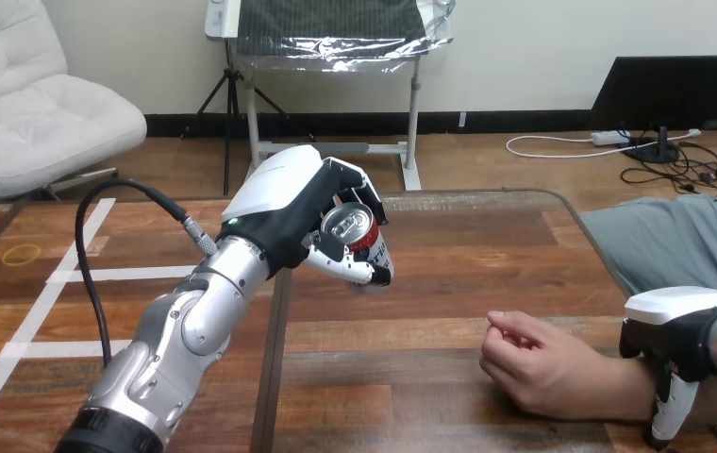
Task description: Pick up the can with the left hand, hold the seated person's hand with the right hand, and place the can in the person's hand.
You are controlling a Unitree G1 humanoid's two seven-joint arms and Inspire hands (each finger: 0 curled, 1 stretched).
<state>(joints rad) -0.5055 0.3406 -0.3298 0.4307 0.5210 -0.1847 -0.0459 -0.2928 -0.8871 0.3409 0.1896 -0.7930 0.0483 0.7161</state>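
Observation:
My left hand (289,203) is raised over the middle of the wooden table (449,283), its fingers and thumb curled round a red and white can (359,236) with a silver top, tilted toward me. The person's hand (534,363) rests on the table at the lower right, loosely curled, on its side, thumb uppermost. My right hand (677,344) sits at the person's wrist at the right edge, one white finger (668,415) hanging down in front of the forearm. The far side of that hold is hidden.
A black cable (100,245) loops from my left forearm over the table's left part. White tape lines (43,302) and a yellow rubber band (22,254) mark the table at the left. A seam (275,359) runs down the tabletop.

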